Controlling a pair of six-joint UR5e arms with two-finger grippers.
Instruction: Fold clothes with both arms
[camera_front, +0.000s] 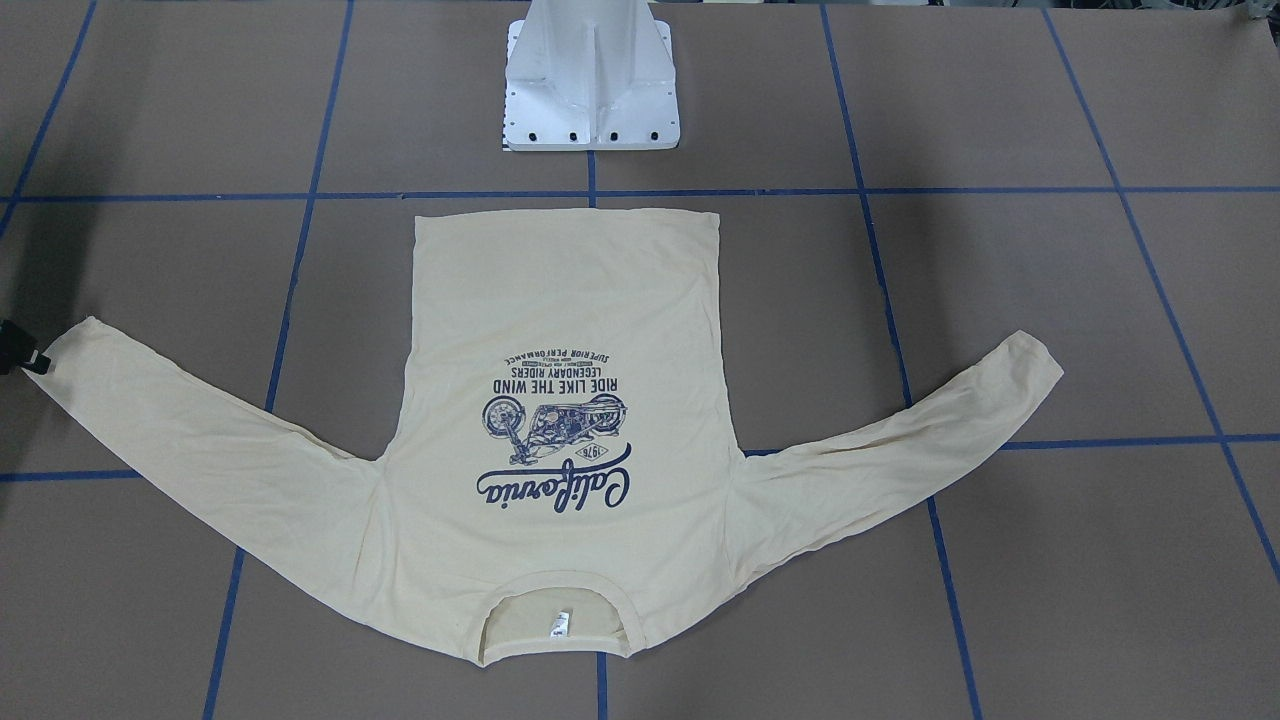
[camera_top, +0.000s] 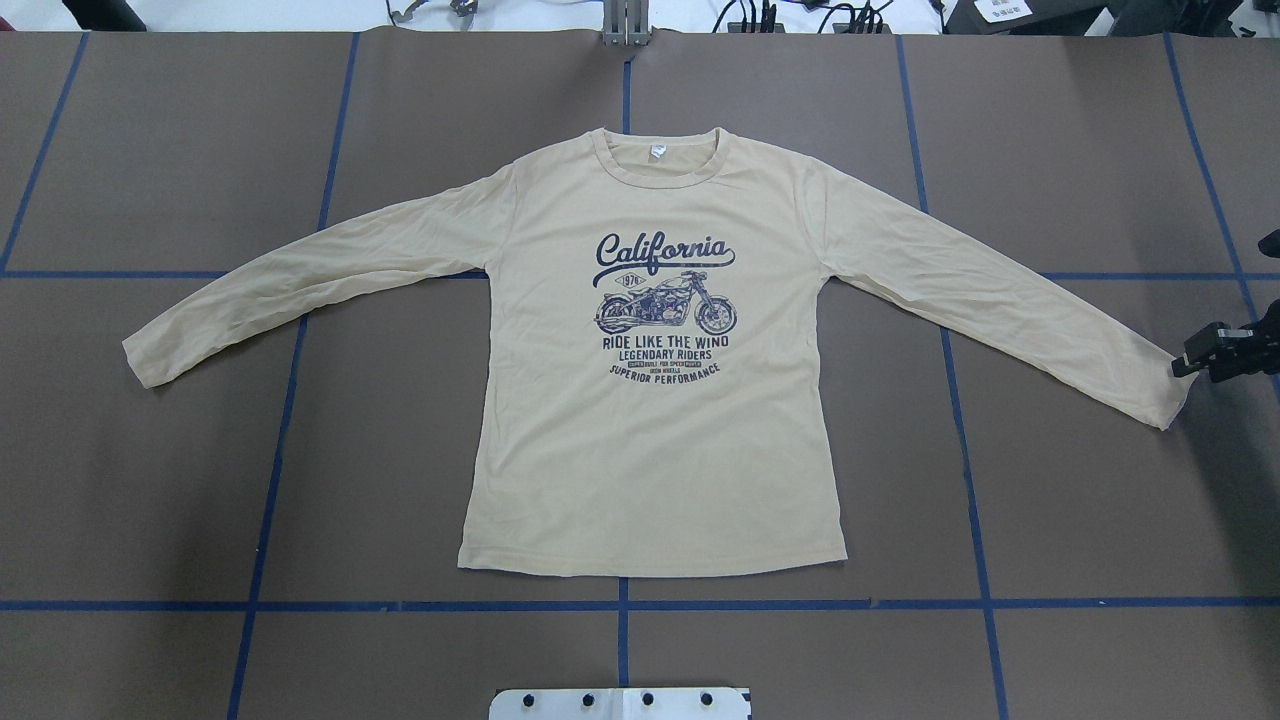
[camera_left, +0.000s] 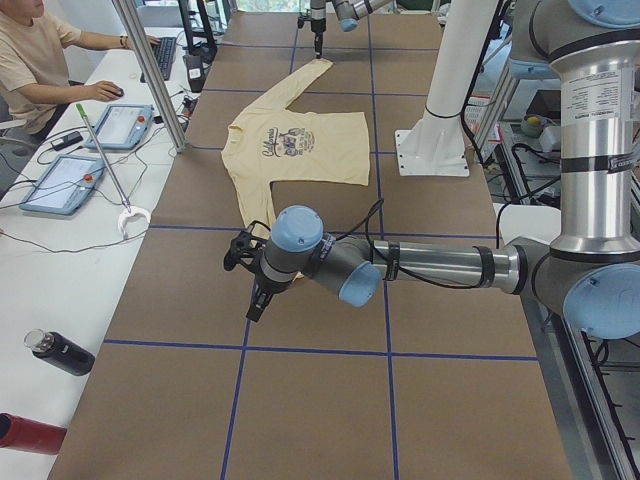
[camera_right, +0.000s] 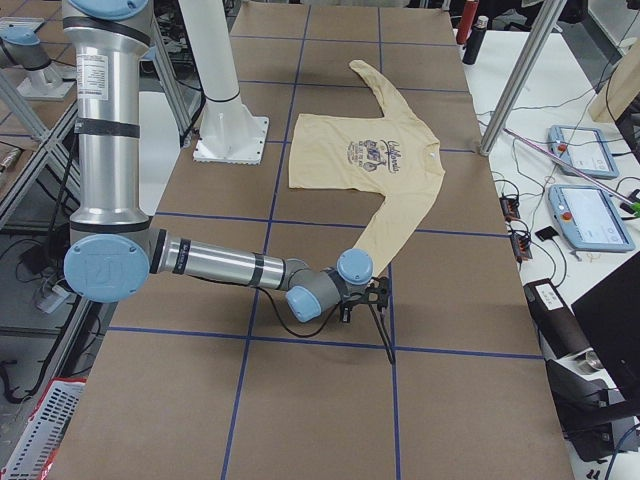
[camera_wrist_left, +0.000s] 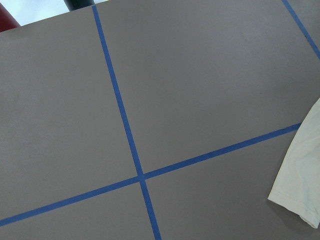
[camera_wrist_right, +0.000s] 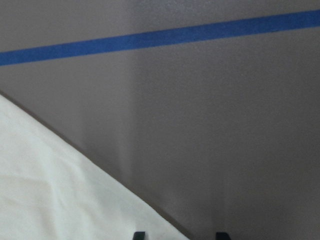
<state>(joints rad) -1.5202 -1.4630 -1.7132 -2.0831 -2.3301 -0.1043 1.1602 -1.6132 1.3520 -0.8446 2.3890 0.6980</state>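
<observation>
The clothes are one cream long-sleeved T-shirt (camera_top: 650, 440), lying flat and print-up on the brown table, sleeves spread wide and neckline away from the robot's base. My right gripper (camera_top: 1185, 365) sits low at the right sleeve's cuff (camera_top: 1160, 395). In the right wrist view its two fingertips (camera_wrist_right: 139, 234) stand apart, open, with the sleeve's edge beneath one of them. It also shows at the left edge of the front-facing view, as the right gripper (camera_front: 25, 360). My left gripper (camera_left: 252, 290) appears only in the exterior left view, near the left cuff (camera_wrist_left: 300, 185); I cannot tell its state.
The white pedestal base (camera_front: 590, 90) stands behind the shirt's hem. Blue tape lines (camera_top: 620, 604) grid the table. A person (camera_left: 40, 60) sits at a side desk with control tablets (camera_left: 60, 180). A metal post (camera_left: 150, 70) and a dark bottle (camera_left: 60, 352) stand there too.
</observation>
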